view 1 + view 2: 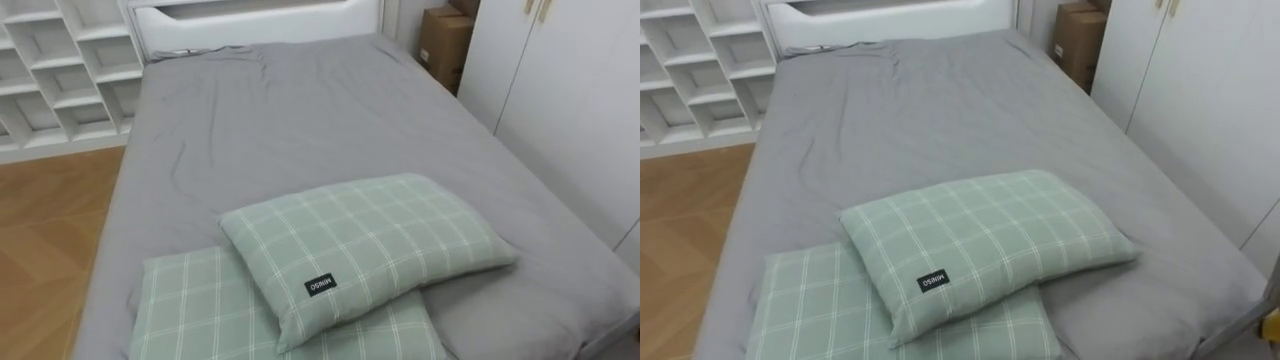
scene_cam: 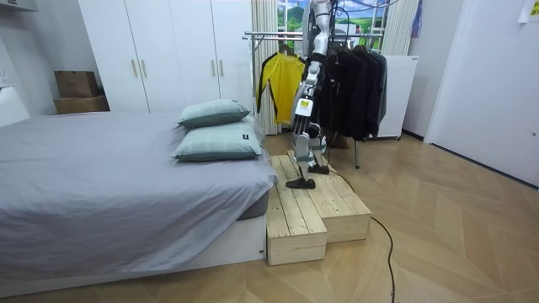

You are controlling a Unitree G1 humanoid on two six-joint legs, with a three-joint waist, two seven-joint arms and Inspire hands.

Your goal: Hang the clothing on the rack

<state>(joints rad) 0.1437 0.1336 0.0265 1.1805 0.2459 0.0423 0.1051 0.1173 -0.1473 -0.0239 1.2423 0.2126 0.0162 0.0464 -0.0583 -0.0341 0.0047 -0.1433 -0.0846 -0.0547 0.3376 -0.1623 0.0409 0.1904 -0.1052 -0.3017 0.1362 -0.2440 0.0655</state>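
Grey sheeting is covering the bed (image 1: 300, 110), which is lying between white shelves (image 1: 50, 60) on the left and a wardrobe (image 1: 560, 90) on the right. Two green checked pillows (image 1: 370, 240) are resting stacked at its near end, and no garment is lying on it. In the room view the robot is standing on a wooden platform (image 2: 337, 202) just beside the bed and facing it. Its left hand (image 2: 301, 108) is hanging at its side, and it is not holding anything. Behind it a rack (image 2: 265, 35) is carrying the clothes (image 2: 358, 80), mostly dark, with a yellow jacket (image 2: 282, 80) among them. Judging by this, the hanging is looking largely done, with nothing loose in sight to fetch.
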